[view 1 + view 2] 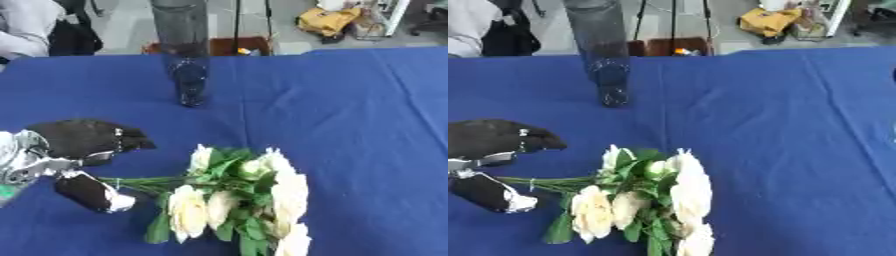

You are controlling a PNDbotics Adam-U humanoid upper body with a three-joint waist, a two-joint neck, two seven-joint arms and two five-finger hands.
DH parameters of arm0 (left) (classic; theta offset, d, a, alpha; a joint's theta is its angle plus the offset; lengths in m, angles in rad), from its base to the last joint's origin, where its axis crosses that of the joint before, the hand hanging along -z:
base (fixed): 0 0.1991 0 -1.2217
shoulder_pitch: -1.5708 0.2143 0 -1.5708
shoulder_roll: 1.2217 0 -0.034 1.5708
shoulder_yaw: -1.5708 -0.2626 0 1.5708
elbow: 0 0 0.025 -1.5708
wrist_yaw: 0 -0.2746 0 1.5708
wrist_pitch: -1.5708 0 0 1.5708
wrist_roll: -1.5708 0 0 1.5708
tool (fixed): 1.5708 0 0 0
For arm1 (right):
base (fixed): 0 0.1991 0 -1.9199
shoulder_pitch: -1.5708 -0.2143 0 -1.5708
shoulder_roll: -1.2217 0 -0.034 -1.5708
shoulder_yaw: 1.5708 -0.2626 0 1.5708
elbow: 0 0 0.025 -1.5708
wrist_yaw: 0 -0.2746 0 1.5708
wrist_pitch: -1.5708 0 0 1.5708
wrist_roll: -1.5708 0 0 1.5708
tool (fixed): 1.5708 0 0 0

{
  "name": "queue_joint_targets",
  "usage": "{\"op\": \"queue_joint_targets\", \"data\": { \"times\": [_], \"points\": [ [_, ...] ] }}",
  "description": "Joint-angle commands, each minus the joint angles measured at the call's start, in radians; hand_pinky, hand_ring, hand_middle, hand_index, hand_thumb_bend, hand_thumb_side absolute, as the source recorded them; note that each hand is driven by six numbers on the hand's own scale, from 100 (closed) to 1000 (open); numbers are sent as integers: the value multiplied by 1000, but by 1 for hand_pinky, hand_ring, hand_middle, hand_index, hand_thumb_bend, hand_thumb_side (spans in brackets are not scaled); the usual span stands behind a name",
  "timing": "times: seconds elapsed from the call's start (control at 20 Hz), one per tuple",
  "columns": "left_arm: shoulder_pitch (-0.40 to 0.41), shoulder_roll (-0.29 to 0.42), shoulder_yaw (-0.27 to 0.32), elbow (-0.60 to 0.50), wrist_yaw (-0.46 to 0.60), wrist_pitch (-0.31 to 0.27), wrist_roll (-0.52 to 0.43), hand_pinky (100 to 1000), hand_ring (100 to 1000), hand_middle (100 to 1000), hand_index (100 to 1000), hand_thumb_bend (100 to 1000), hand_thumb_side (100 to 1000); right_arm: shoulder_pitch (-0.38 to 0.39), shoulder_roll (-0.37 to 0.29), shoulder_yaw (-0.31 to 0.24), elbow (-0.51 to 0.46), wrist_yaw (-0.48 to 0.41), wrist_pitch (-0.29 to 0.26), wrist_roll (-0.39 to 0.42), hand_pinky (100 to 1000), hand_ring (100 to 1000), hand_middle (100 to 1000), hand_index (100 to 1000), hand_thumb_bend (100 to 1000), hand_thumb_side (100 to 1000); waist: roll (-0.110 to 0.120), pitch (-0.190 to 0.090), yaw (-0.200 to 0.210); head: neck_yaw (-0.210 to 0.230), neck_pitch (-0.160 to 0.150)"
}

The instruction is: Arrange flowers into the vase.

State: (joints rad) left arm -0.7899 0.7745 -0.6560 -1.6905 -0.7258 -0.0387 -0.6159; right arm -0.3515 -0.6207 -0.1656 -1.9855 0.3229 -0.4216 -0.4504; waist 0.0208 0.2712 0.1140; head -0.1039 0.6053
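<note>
Vase [185,55] top cut off; flower stems [140,182] partly hidden by left hand [83,142].

Surface finishes, table scene

Table cover [350,110]: matt blue cloth, lightly creased. Vase [185,55]: clear, glossy, glass-like. Left hand [74,142]: matt black shell, shiny silver metal joints. Flowers [236,200]: soft matt cream petals, green leaves.
</note>
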Motion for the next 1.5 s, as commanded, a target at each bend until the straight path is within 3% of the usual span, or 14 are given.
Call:
{"op": "queue_joint_targets", "data": {
  "times": [0.05, 0.55, 1.5],
  "points": [
    [-5, -3, 2, 37, -52, -26, 40, 859, 909, 896, 997, 424, 837, -11, -17, -6, -14, -4, 2, -4, 759, 829, 814, 843, 100, 790, -16, -9, -1, 4, -12],
    [5, -45, -2, 130, -147, -82, 112, 859, 902, 881, 984, 409, 824, -14, -15, -6, -14, -6, 1, -4, 759, 829, 814, 843, 100, 792, -19, -9, -3, 7, -18],
    [15, -95, -1, 207, -164, -116, 178, 780, 839, 819, 908, 343, 800, -11, -10, -9, -14, -2, 2, -8, 760, 829, 813, 843, 100, 791, -23, -1, -12, 13, -26]
  ]
}}
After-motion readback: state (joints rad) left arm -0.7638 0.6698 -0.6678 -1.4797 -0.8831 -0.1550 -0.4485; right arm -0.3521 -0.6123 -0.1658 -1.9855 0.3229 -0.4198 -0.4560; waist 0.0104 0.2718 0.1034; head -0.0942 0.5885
